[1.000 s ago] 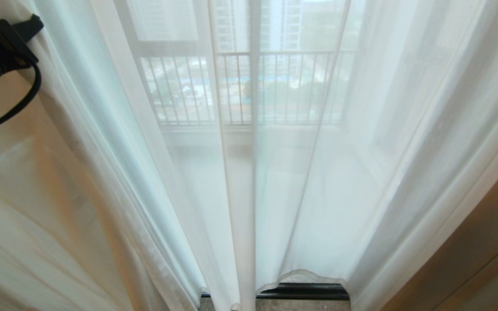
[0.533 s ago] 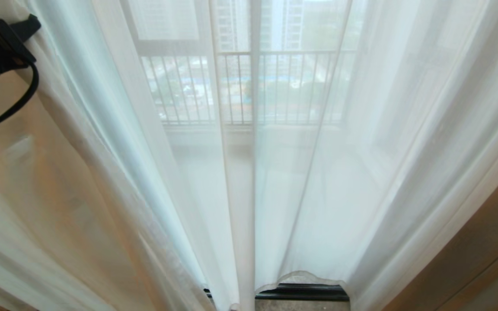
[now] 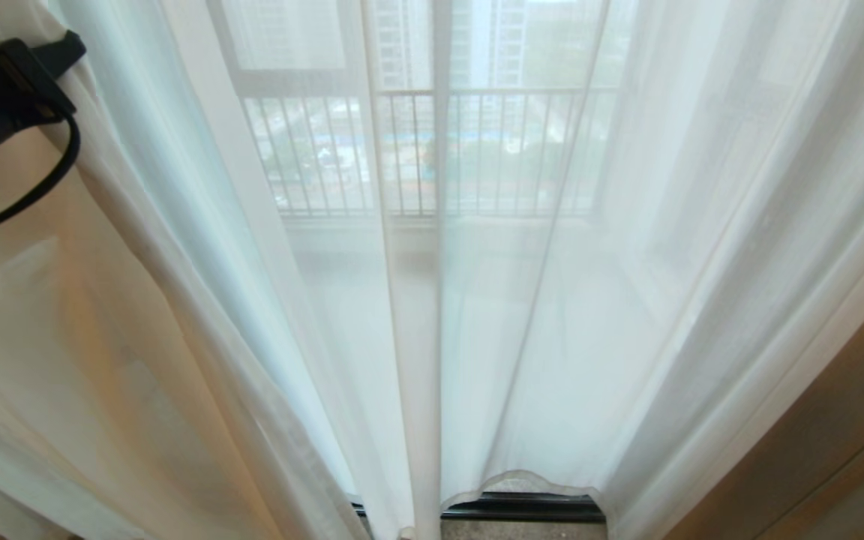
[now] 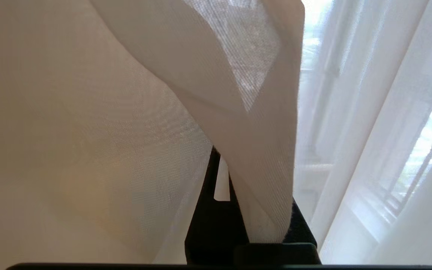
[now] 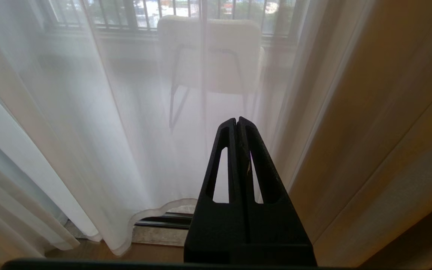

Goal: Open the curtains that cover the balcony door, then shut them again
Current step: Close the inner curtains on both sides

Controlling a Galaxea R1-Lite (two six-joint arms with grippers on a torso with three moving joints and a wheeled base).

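Curtains: sheer white curtains (image 3: pixel 477 315) hang drawn across the whole glass, the two panels meeting at a centre seam; they cover the balcony door (image 3: pixel 522 507), of which only the dark bottom track peeps out under the hem
Just changed: small stuff; the left arm at the upper left edge has nudged slightly inward against the left panel over the last second, and the folds there have shifted a touch; the centre seam has not parted
Meaning for the task: I'd judge the curtains are drawn shut, with the fabric in hand; which half of the job this is I can't say
Room: railing (image 3: pixel 417 154) and tower blocks show through the fabric; a chair (image 5: pixel 208 56) stands out on the balcony; a brown drape (image 5: pixel 381 142) hangs at the right
Floor: a strip of stone sill below the hem
Left gripper (image 4: pixel 223 195): clamped together on a fold of curtain edge draped over its tips
Right gripper (image 5: pixel 237 123): parked low, fingers pressed together, holding nothing
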